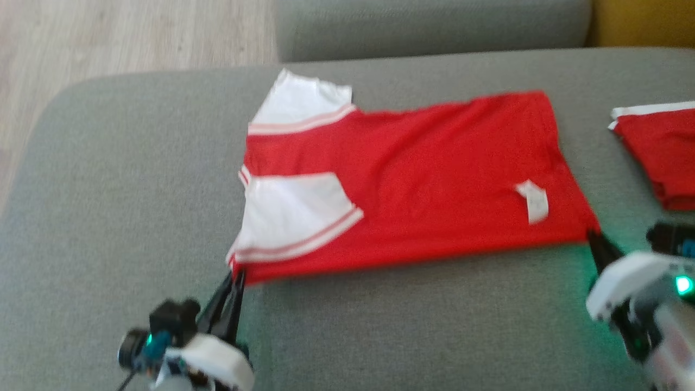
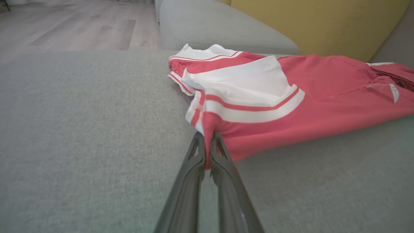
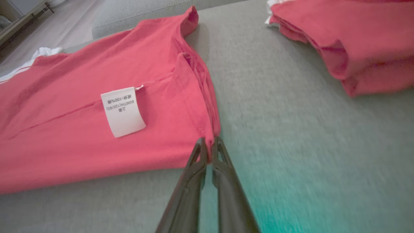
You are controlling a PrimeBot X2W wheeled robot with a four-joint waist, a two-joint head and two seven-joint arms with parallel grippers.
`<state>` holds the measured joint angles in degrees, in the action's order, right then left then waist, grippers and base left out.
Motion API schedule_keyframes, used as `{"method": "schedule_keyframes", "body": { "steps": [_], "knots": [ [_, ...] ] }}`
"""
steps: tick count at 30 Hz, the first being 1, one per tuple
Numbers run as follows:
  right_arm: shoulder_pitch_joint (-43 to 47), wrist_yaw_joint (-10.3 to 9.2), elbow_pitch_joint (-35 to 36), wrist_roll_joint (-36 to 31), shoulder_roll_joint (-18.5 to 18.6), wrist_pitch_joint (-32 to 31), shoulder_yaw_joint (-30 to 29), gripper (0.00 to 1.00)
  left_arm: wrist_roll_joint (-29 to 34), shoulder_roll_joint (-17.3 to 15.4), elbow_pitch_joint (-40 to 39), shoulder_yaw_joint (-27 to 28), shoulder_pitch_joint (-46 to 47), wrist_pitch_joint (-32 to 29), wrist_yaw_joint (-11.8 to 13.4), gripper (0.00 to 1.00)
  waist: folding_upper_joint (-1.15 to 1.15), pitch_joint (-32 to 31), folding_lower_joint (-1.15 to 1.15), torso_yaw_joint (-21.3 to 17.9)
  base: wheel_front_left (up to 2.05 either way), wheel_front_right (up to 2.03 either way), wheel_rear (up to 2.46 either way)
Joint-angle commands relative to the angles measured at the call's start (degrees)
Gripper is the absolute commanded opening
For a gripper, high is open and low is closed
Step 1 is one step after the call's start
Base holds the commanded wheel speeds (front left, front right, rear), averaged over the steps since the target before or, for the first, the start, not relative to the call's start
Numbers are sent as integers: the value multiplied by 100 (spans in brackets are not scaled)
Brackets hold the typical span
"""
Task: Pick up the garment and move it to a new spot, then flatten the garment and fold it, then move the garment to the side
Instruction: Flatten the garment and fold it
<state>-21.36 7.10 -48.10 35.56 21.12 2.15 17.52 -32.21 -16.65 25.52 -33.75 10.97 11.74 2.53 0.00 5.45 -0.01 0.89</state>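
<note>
Left claw (image 1: 236, 279): fingers pressed together and clamped on the garment (image 1: 412, 179). In the left wrist view a pinch of red cloth sits between the tips.
Left grip spot: the near corner at the sleeve end, directly below the near white sleeve (image 1: 296, 209), which is folded in over the red body just beyond the tips.
Right claw (image 1: 592, 234): fingers together as well, clamped on the near hem corner. The right wrist view shows the red edge caught between the tips.
Care label (image 3: 123, 111): lies flat on the cloth, a little ahead of the right claw's tips and to their left.
Garment position: spread on the grey cushion (image 1: 108, 190), with its near edge running from one claw's tips to the other's and the rest lying away from both.
Why held so: with one corner in each claw, the near edge can likely be kept taut and level, so the cloth should flatten as a sheet instead of bunching.
Step in hand: probably a pull to straighten and flatten the garment, drawing it nearer.
What the move calls for: both claws pulling back together, then letting go of the edge. If one leads, the edge would likely skew.
Second garment (image 1: 662, 157): a folded red piece beyond the right claw on its outer side, well apart from the held hem.
Risk: both grips are on thin edges, so a corner could slip out under tension.
</note>
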Motion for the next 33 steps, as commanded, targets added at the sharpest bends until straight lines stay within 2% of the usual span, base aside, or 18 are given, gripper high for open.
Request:
{"method": "schedule_keyframes", "body": {
  "steps": [1, 6, 13, 14, 15, 16, 18, 19, 24, 28, 31, 33],
  "knots": [
    [315, 39, 299, 67, 248, -49, 44, 0, -89, -241, -225, 164, -104, 16, 63, 0, 0, -202, 1, -100, 0, 0, 0],
    [1173, 39, 845, 69, 377, -228, -226, 0, -219, -346, -573, 86, -742, -152, 174, 0, 0, -432, 1, -185, 0, 0, 0],
    [2071, 39, 1606, -92, 320, -533, -792, 0, -309, -448, -916, 31, -1276, -257, 324, 0, 0, -567, 1, -195, 0, 0, 0],
    [2178, 39, 1741, -146, 287, -601, -903, 16, -314, -462, -958, 26, -1318, -273, 345, 0, 0, -575, 1, -201, 0, 0, 0],
    [2271, 39, 1873, -210, 250, -675, -1011, 88, -317, -475, -996, 21, -1345, -291, 363, 0, 0, -580, 1, -205, 0, 0, 0],
    [2353, 39, 2004, -276, 208, -754, -1111, 100, -318, -483, -1027, 15, -1362, -308, 378, 0, 0, -582, 1, -209, 0, 0, 0],
    [2495, 39, 2275, -390, 106, -927, -1275, 100, -291, -504, -1065, -21, -1354, -361, 395, 53, 0, -579, 1, -221, 0, 0, 0],
    [2547, 39, 2425, -430, 43, -996, -1365, 100, -280, -509, -1075, -37, -1335, -397, 405, 100, 0, -568, 1, -234, 0, 0, 0],
    [2698, 39, 3227, -687, -223, -1184, -1760, 100, -196, -575, -1260, -72, -1099, -613, 467, 100, 0, -438, 1, -360, 0, 0, 0],
    [2709, 39, 3855, -850, -423, -1205, -1828, 100, -61, -794, -1619, 25, -579, -810, 453, 100, 0, -185, 1, -511, 0, 0, 0],
    [2625, 39, 4210, -950, -543, -1187, -1736, 100, 72, -1085, -1824, 101, 77, -1144, 308, 100, 0, 34, 1, -692, 0, 0, 0],
    [2560, 39, 4369, -998, -599, -1160, -1686, 100, 118, -1274, -1902, 116, 608, -1482, 105, 100, 0, 182, 1, -811, 0, 0, 0]
  ]
}}
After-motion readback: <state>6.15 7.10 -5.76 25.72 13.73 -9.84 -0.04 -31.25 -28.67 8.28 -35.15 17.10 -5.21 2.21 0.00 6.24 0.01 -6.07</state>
